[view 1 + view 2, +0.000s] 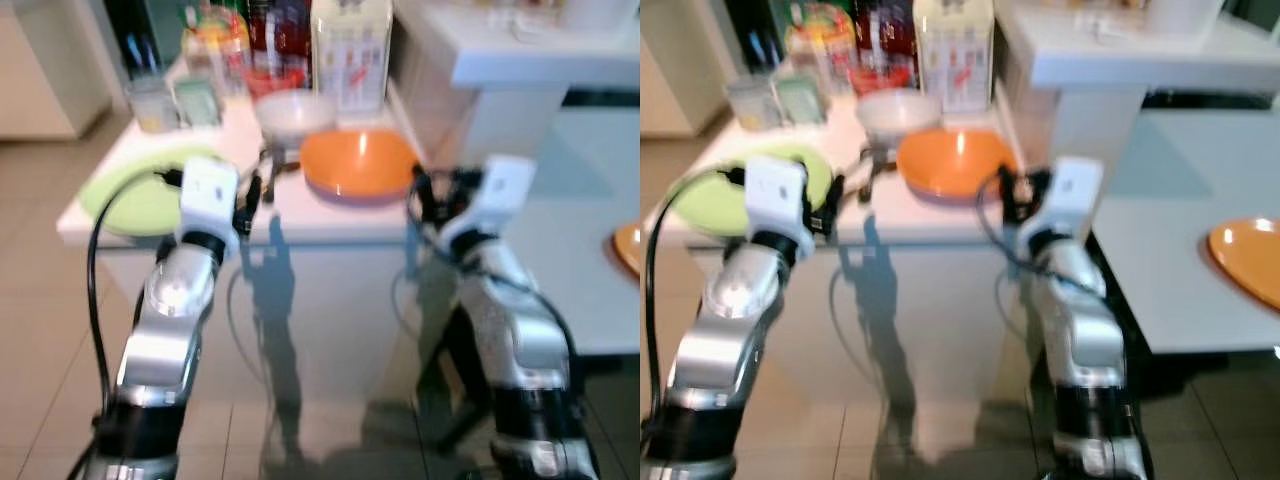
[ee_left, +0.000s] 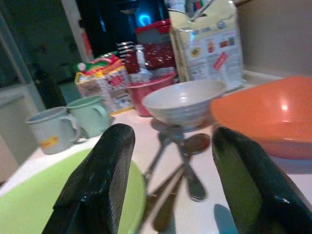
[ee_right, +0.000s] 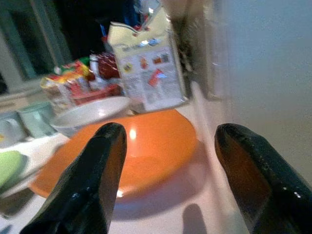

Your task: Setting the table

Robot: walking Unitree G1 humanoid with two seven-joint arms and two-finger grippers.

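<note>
Although the dishes are gathered on the white desk (image 1: 340, 222), almost none of the setting looks done: only one orange plate (image 1: 1250, 262) lies on the pale table (image 1: 1180, 290) at the robot's 2 o'clock, cut off by the edge of the picture. On the desk, the orange bowl (image 1: 358, 163) sits at 12 o'clock, the white bowl (image 1: 296, 113) just behind it toward 11, the green plate (image 1: 140, 197) at 10 o'clock, and the spoons (image 2: 187, 165) lie between plate and bowls. Two mugs (image 2: 73, 126) stand at the back toward 10 o'clock, near snack packets (image 2: 101, 80), a red bowl (image 2: 146, 90) and a carton (image 2: 207, 44). The left hand (image 2: 168, 180) hovers low over the desk's near edge, fingers spread wide and empty, aimed at the spoons. The right hand (image 3: 168, 170) is likewise wide apart and holding nothing, pointed at the orange bowl. By this judgement the plates, bowls, mugs and cutlery all remain to be carried across. Both head views are blurred, so the cutlery cannot be counted or sorted surely, the carton's print is unreadable, and the dark background behind the desk cannot be made out.
</note>
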